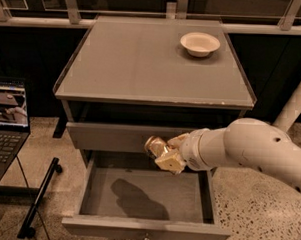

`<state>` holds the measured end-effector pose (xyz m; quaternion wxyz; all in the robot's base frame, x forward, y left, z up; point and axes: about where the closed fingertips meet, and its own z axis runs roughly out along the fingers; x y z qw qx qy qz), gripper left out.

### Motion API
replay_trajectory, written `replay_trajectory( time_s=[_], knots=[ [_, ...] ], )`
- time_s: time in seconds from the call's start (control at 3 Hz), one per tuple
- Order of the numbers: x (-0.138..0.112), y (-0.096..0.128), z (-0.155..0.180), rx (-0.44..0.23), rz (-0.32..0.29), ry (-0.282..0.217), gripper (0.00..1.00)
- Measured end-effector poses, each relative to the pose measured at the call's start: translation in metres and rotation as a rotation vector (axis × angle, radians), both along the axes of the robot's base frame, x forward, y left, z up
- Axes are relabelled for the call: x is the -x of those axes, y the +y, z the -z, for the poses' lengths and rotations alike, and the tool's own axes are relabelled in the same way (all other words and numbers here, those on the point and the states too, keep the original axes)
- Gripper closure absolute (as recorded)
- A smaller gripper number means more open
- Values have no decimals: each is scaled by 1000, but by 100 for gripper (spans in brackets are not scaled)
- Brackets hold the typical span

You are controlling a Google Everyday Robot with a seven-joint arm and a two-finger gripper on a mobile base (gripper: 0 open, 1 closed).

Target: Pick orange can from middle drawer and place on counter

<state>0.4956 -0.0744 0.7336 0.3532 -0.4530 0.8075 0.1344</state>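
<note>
The orange can (153,144) is clamped tight in the gripper (164,153), above the open middle drawer (136,227) and below the front edge of the counter (143,66). Lifting is judged underway; next, the can must be raised over that edge, clear of the bowl (200,44).

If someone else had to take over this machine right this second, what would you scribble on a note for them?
Claw: shut on the small coppery-orange drink can, held in the air over the open wide grey middle drawer, level with the shut grey upper drawer.
Done: can gripped and out of the drawer.
Left: raise it above the flat matte grey counter, set it on a bare part away from the round white bowl, then let go.
</note>
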Motion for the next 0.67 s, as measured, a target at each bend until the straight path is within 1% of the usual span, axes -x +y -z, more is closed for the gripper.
replay_trajectory(
  time_s=[0.33,0.67],
  knots=[
    [2,6,-32,29,-22,-47,100],
    [7,14,-98,94,-66,-150,100]
  ],
)
